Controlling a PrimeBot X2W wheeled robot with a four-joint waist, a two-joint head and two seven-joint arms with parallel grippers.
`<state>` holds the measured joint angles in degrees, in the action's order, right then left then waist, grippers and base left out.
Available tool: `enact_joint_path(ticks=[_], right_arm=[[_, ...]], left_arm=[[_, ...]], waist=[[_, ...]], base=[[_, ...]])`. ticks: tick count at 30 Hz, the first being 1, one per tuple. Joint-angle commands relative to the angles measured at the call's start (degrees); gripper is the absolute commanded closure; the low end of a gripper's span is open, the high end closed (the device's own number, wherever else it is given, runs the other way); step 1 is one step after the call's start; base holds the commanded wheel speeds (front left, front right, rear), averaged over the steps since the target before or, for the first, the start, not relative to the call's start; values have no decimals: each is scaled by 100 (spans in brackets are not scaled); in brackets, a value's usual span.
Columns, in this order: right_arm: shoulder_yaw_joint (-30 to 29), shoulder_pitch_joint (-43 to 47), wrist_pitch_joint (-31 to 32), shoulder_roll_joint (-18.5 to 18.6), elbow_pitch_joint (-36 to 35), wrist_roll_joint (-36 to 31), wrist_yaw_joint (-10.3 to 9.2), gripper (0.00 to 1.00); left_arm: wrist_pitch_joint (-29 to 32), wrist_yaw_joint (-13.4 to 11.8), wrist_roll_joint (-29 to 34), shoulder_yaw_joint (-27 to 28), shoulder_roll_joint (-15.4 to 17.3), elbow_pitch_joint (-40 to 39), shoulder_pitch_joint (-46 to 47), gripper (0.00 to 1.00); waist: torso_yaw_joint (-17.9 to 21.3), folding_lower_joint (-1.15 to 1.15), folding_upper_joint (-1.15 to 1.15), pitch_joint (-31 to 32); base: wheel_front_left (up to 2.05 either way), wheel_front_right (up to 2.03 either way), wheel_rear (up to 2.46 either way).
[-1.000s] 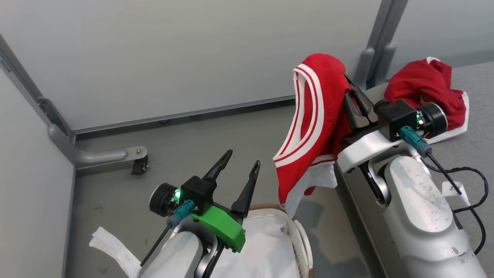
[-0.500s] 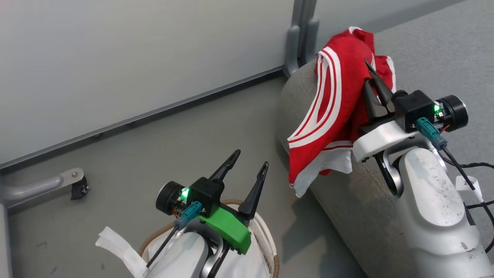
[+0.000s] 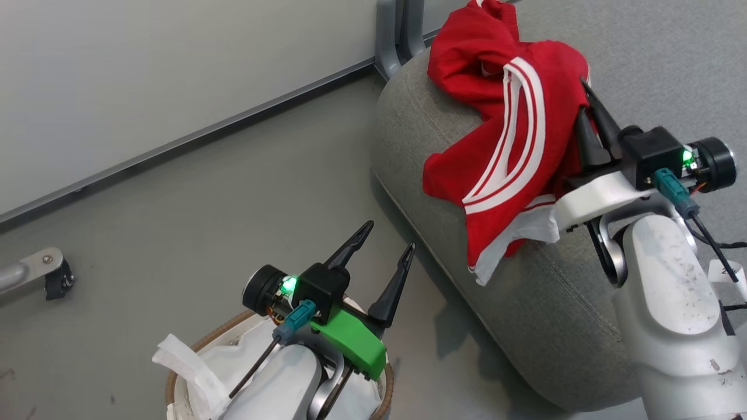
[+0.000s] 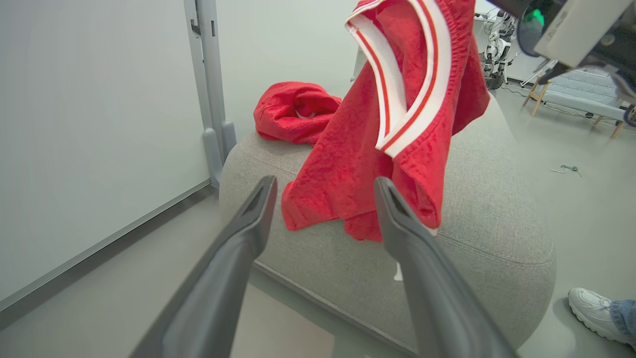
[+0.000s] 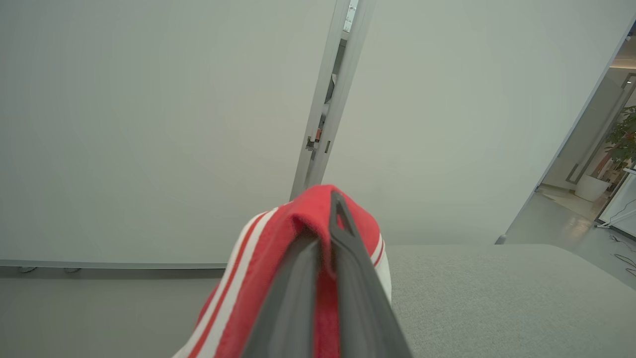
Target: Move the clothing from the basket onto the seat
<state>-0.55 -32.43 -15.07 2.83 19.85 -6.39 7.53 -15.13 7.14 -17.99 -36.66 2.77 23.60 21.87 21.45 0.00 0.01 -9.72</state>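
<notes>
My right gripper [image 3: 581, 96] is shut on the red-and-white striped garment [image 3: 513, 169], which hangs from it with its lower folds draped on the grey seat [image 3: 525, 303]. In the right wrist view the shut fingers [image 5: 343, 238] pinch the striped cloth [image 5: 263, 248]. The plain red garment [image 3: 461, 49] lies bunched on the seat's far end, touching the striped one. My left gripper [image 3: 391, 234] stands open and holds nothing above the basket [image 3: 192, 350], whose white liner [image 3: 181, 361] shows. The left wrist view looks between its open fingers [image 4: 258, 209] at both garments [image 4: 348, 169] [image 4: 293, 112].
Grey partition walls and a post [image 3: 397, 35] stand behind the seat. A caster foot [image 3: 55, 280] juts out at the left. Bare grey floor lies between basket and seat. A person's white shoe [image 4: 591, 308] rests on the floor beside the seat.
The head camera has turned right, bringing more of the seat into view. My right gripper has carried the striped garment over the seat, where it now partly rests. The left gripper stays open.
</notes>
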Motion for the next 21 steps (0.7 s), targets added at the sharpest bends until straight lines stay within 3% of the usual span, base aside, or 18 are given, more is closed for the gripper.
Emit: enact_joint_path(ticks=[1, 7, 21], right_arm=[[-75, -191, -15, 13, -61, -95, -8, 100], [-607, -939, -15, 195, -157, -629, -8, 100], [-1615, -2932, 557, 1873, 356, -925, -8, 100]], left_arm=[[-1, 36, 42, 22, 23, 5, 123, 0], [0, 31, 140, 4, 23, -40, 233, 0], [-1, 35, 399, -228, 83, -249, 888, 0]], waist=[[-55, 0, -1, -168], [-315, 0, -1, -552], [-1059, 0, -1, -1939]], base=[[0, 0, 0], [0, 0, 0], [0, 0, 0]])
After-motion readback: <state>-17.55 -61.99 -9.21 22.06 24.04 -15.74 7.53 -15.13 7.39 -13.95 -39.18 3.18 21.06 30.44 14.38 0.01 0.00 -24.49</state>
